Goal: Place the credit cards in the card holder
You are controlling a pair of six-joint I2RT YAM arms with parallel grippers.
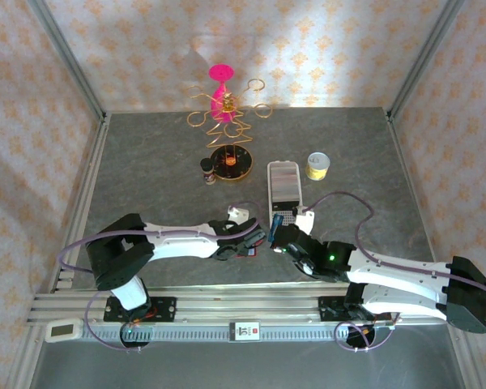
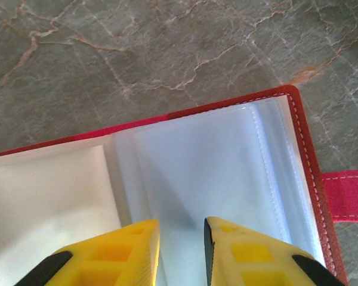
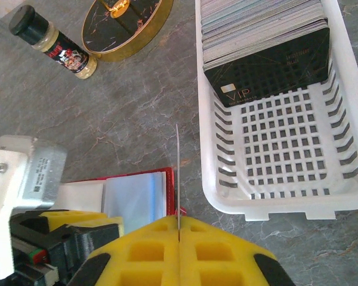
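Note:
The red card holder [image 2: 298, 128] lies open on the table, its clear pockets [image 2: 215, 161] facing up. My left gripper [image 2: 181, 223] hovers low over those pockets, its yellow fingers a narrow gap apart with nothing visible between them. My right gripper [image 3: 178, 219] is shut on a credit card [image 3: 178, 173], held upright and seen edge-on just past the right edge of the card holder [image 3: 137, 193]. From above this credit card [image 1: 276, 224] looks blue, and both grippers [image 1: 247, 241] [image 1: 277, 237] meet near the table's front middle.
A white perforated tray [image 3: 274, 119] with a stack of cards [image 3: 265, 65], a black one in front, stands just right of the holder. A small spice bottle [image 3: 53, 42], a round black-gold stand [image 3: 125, 24] and a yellow jar [image 1: 317, 166] sit farther back.

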